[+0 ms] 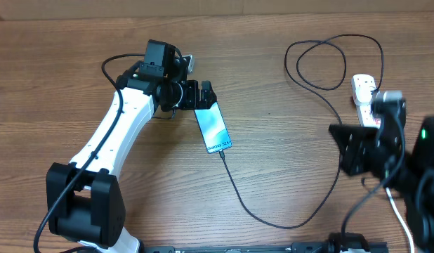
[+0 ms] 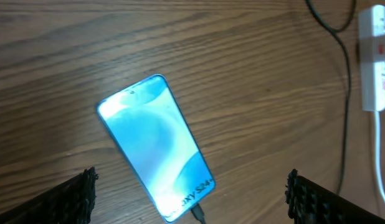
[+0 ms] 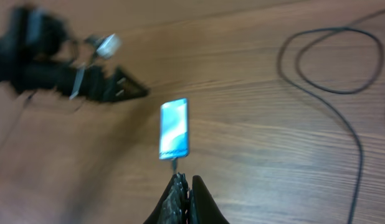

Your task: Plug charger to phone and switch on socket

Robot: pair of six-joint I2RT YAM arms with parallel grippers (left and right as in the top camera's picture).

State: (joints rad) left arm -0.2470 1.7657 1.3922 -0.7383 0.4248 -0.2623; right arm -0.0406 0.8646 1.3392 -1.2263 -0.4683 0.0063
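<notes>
The phone (image 1: 213,126) lies face up on the wooden table with its blue-and-white screen lit. It also shows in the left wrist view (image 2: 155,146) and the right wrist view (image 3: 174,129). The charger (image 1: 259,214), a thin black cable, has its tip in the phone's lower end (image 2: 197,214), sweeps right, loops at the back and reaches the socket (image 1: 363,91). The socket is a white strip at the far right (image 2: 373,56). My left gripper (image 1: 205,95) is open well above the phone's top end (image 2: 191,179). My right gripper (image 1: 334,131) is shut and empty (image 3: 185,182), right of the phone.
The cable's big loop (image 3: 329,62) lies at the back right of the table. A thick white cord (image 2: 382,168) runs from the socket toward the front right. The left arm (image 3: 55,68) stretches over the left half of the table.
</notes>
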